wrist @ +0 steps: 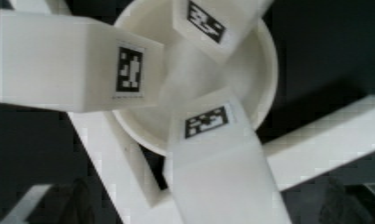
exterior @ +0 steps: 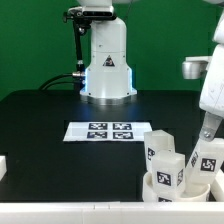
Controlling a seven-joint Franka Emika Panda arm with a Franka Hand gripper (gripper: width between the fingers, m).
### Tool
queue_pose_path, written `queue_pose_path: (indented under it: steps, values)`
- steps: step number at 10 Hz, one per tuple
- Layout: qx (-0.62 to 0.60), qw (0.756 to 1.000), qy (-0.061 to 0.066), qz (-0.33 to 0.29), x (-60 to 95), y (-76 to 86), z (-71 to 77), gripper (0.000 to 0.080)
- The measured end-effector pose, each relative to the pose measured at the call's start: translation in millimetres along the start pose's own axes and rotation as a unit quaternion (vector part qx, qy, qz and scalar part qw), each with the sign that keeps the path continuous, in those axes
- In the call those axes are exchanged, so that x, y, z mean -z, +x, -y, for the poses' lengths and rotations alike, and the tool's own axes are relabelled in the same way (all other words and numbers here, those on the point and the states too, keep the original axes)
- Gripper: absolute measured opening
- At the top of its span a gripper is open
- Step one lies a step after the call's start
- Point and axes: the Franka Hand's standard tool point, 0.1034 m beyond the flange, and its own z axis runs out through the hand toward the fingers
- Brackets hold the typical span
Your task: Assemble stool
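We see legs (exterior: pixel 163 160) crowding the seat (exterior: pixel 180 190) near the table (exterior: pixel 40 120) edge; gripper (exterior: pixel 205 132) just beside them, its grip unclear.

round white seat (exterior: pixel 180 185), tagged chunky legs (exterior: pixel 163 155) standing on it

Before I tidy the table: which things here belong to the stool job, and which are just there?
Job: round seat; legs standing on it; gripper.
Not the job: marker board; white frame pieces at the table edge.
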Motion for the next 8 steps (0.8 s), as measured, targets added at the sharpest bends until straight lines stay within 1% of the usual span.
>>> queue_pose_path:
  steps: [2,3,4,5,6,8]
  values:
    - [0.074,0.997,-0.008,0.012,-2.0,-1.5,-2.2,0.0648]
    - [0.126,0.992,-0.02,0.023,-6.1,10.1,-1.4,0.0648]
    - [0.169,0.985,-0.029,0.025,-9.3,19.6,1.7,0.0648]
    - [0.183,0.982,-0.03,0.027,-11.2,20.6,3.4,0.0648]
    - [0.179,0.983,-0.028,0.029,-13.5,17.6,2.5,0.0648]
    - [0.171,0.985,-0.023,0.031,-18.1,7.5,-2.7,0.0648]
